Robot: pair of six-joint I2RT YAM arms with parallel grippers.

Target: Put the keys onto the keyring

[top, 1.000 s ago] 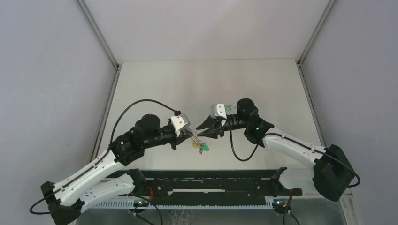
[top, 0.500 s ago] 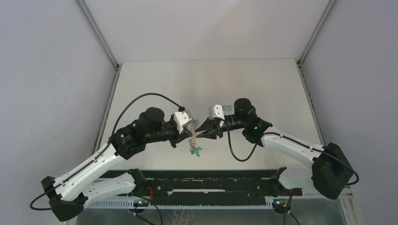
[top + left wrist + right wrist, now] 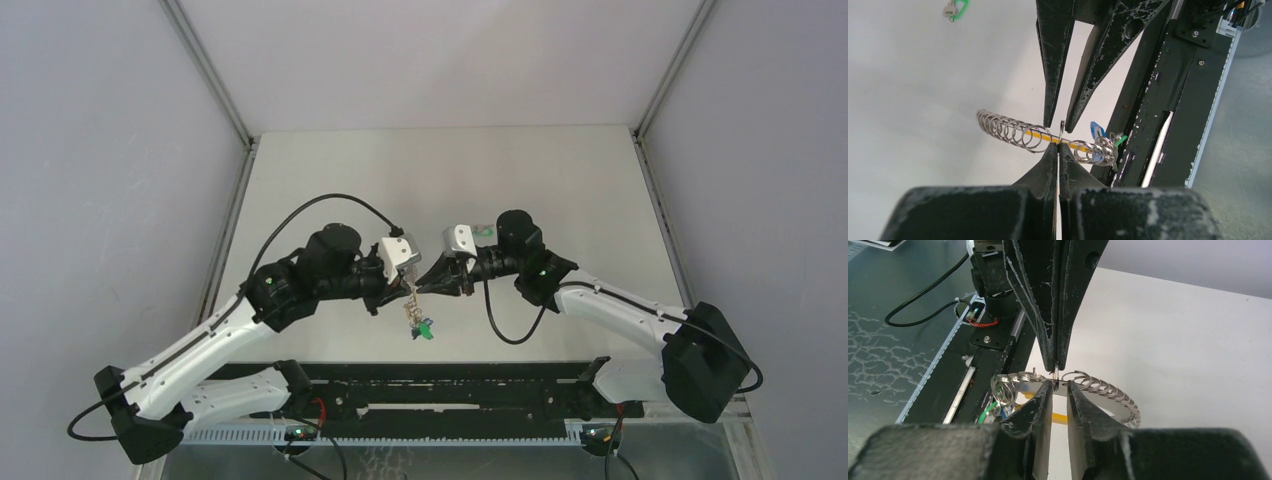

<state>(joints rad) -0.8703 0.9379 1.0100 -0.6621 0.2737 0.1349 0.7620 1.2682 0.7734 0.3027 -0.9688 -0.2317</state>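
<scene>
The keyring [image 3: 1013, 131] is a coil of silvery loops on a yellow band, and it hangs in the air between both arms. My left gripper [image 3: 1059, 146] is shut on one thin loop of it. A blue key [image 3: 1095, 131] and a green key [image 3: 1119, 140] dangle at the ring's low end [image 3: 420, 330]. My right gripper [image 3: 1057, 385] meets it tip to tip from the opposite side. Its jaws are narrowly open, with that same thin loop [image 3: 1054, 375] standing between the tips. Another green key [image 3: 487, 231] lies on the table behind the right wrist.
The black rail of the arm mount [image 3: 450, 395] runs along the near table edge, right below the hanging keys. A black cable [image 3: 505, 325] loops under the right wrist. Grey walls [image 3: 110, 200] close in both sides.
My left arm has shifted only slightly, keeping the keyring at the right gripper's tips. The right jaws have narrowed around the loop.
</scene>
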